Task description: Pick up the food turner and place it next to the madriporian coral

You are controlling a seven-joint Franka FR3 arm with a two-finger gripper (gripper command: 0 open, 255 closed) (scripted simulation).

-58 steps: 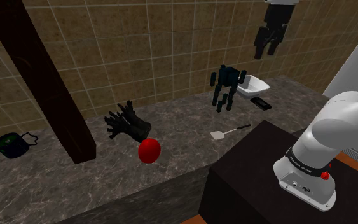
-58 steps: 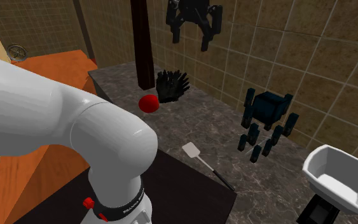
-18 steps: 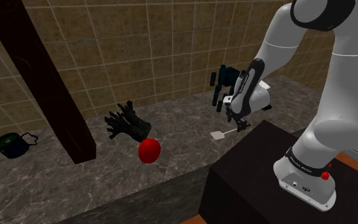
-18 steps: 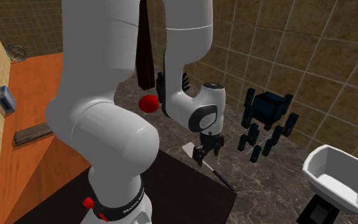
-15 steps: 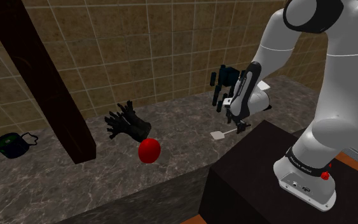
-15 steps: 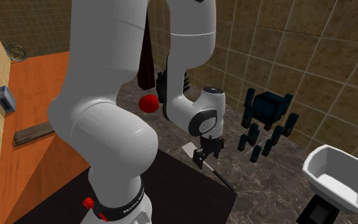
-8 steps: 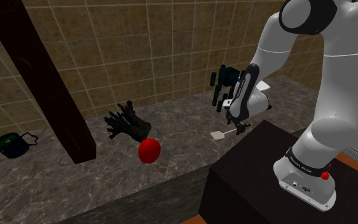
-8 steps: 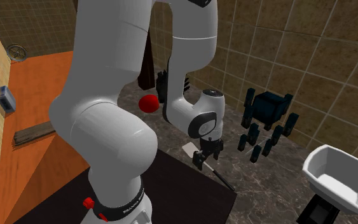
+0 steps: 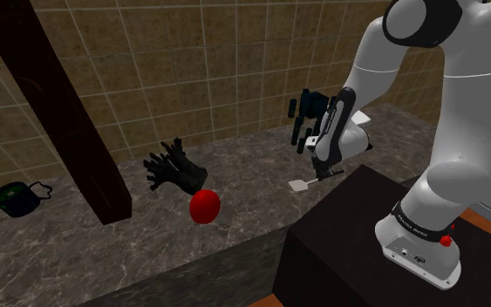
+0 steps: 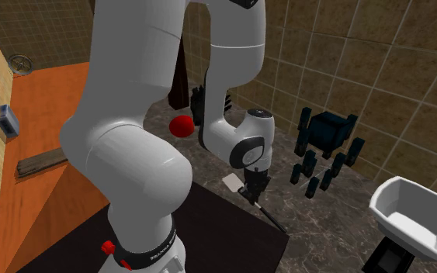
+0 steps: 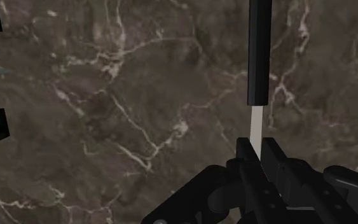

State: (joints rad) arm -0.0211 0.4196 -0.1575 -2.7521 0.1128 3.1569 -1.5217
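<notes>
The food turner lies on the dark marble counter, its white blade (image 9: 299, 185) (image 10: 233, 183) pointing away from the stand and its black handle (image 10: 270, 218) (image 11: 259, 51) running back toward it. My gripper (image 9: 321, 174) (image 10: 251, 191) (image 11: 257, 151) stands straight down over it. The fingers are shut on the thin white neck between blade and handle. The coral (image 9: 175, 167), a black branching clump, sits on the counter well toward the shoulder view's left of the turner.
A red ball (image 9: 204, 207) lies just in front of the coral. A dark slanted post (image 9: 69, 113) stands beyond it. A dark blue legged object (image 9: 309, 115) (image 10: 327, 139) and a white basin (image 10: 414, 221) stand behind the turner. The black stand (image 9: 348, 235) borders the counter.
The fingers, apart half a second ago, have closed on the turner's neck. The arm has barely moved and the turner still lies on the counter.
</notes>
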